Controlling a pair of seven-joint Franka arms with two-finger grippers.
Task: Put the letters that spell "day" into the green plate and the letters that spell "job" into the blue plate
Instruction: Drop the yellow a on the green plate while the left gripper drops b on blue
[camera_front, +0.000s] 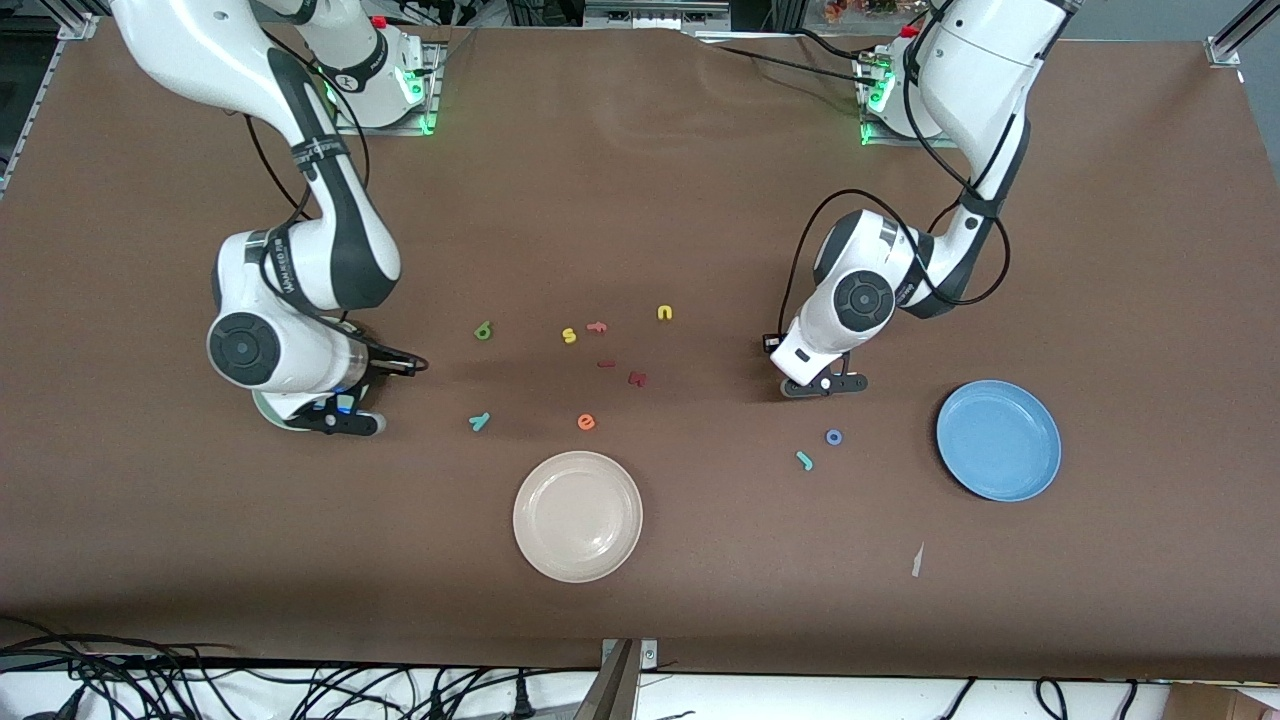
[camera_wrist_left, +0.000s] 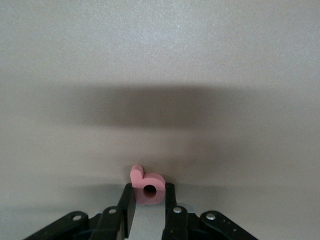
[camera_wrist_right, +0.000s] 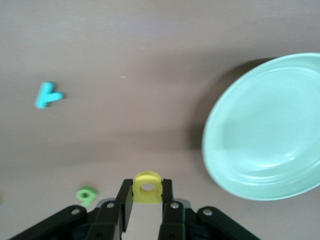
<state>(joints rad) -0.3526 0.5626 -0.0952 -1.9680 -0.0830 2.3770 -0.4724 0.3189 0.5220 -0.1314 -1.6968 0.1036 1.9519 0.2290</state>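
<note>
front: high, facing the robots, whole table (camera_front: 640, 620) | wrists: close, looking down past own fingertips

Readable characters, foam letters only:
- pink "b" (camera_wrist_left: 147, 187), bottom centre of the left wrist view, gripped in the left claw (camera_wrist_left: 149, 194).
- yellow "s" (camera_front: 569, 336), middle of the front view, on the tabletop (camera_front: 700, 620).
- yellow "n" (camera_front: 664, 313), just above the middle.
- orange "e" (camera_front: 586, 422), just below the middle.
- blue "o" (camera_front: 833, 437), lower middle, toward the left arm's end.
- yellow letter (camera_wrist_right: 148, 187), gripped in the right claw (camera_wrist_right: 148, 196): not legible.
- Printed bands on the arm links: too small to read.
</note>
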